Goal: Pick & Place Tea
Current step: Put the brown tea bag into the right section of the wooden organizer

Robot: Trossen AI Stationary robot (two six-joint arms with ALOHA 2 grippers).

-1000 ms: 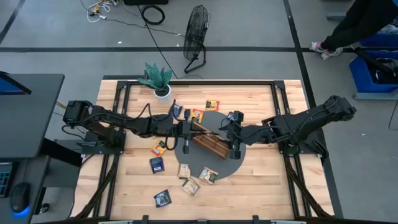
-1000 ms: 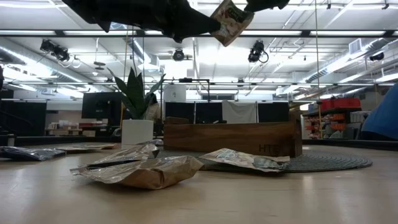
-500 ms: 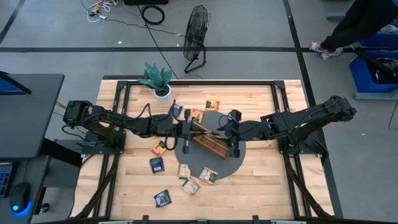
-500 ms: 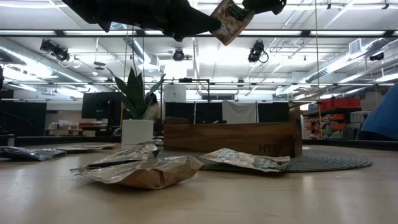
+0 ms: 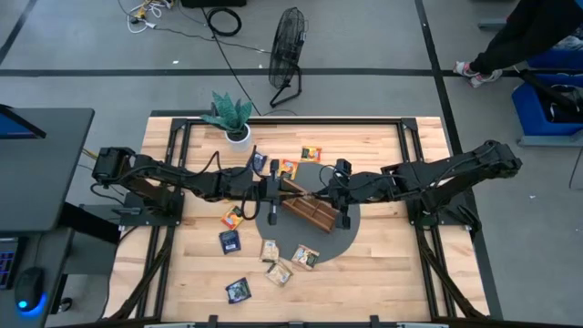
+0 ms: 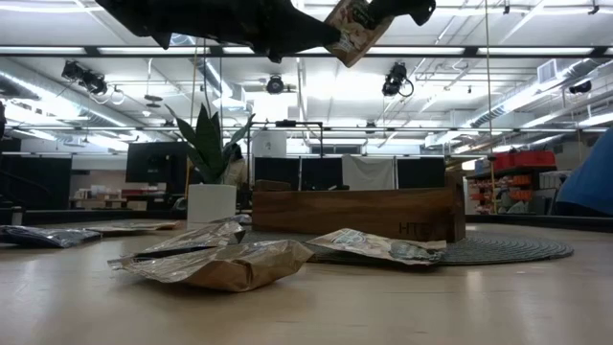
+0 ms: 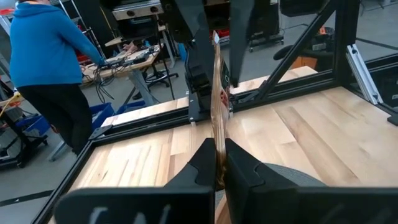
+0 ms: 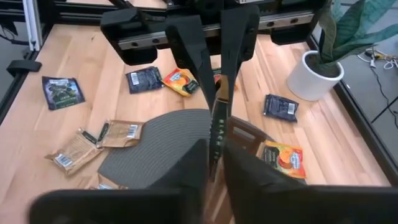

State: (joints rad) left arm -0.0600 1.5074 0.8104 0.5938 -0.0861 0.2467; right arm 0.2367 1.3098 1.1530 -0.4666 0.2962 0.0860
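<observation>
Both grippers, left (image 7: 219,163) and right (image 8: 213,160), pinch one sachet (image 6: 351,29) between them, held above the tray (image 5: 308,211) at mid-table. We see other sachets (image 5: 276,261) toward six o'clock.

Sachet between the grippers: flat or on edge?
On edge: the sachet shows edge-on, pinched by left gripper and right gripper.

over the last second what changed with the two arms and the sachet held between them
The right gripper slid a little further toward the left gripper above the wooden tray, and both are now pinching the same raised sachet, which tipped slightly. No release is visible. The left arm, the loose sachets and the plant stayed put.
</observation>
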